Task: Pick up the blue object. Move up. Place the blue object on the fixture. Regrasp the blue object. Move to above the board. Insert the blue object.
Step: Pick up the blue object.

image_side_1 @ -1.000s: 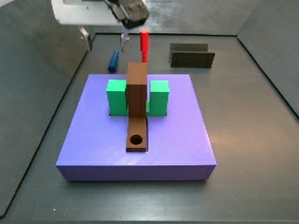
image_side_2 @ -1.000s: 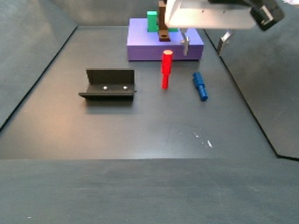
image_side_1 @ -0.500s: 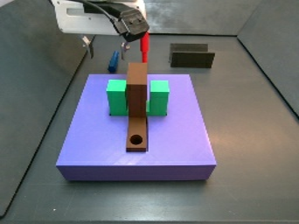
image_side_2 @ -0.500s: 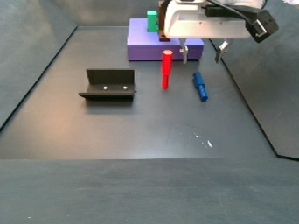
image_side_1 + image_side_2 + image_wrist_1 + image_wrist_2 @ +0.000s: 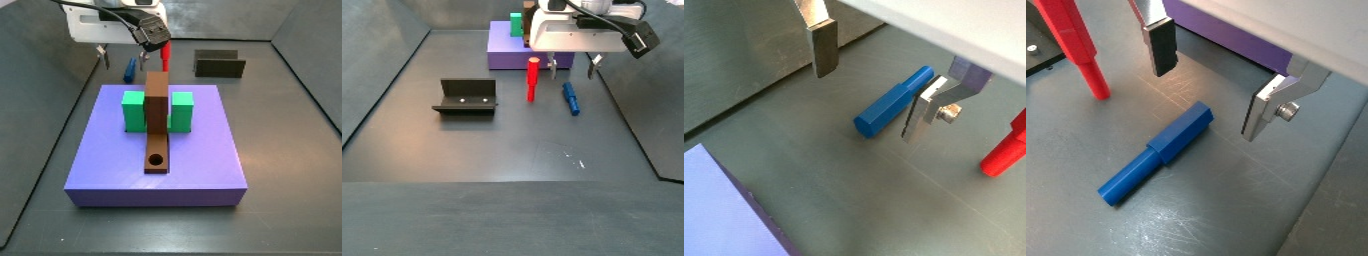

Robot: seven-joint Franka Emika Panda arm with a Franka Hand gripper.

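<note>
The blue object lies flat on the dark floor, just beside the upright red peg and short of the board. The tool hangs above it, plates spread wide, gripping nothing; in both wrist views the peg sits below the gap. The fixture stands well apart.

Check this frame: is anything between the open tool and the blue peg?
Nothing visible. In both wrist views the tool hangs open above the blue peg, which lies flat on the floor, with only air between. The red peg stands upright off to one side, apart from both.
</note>
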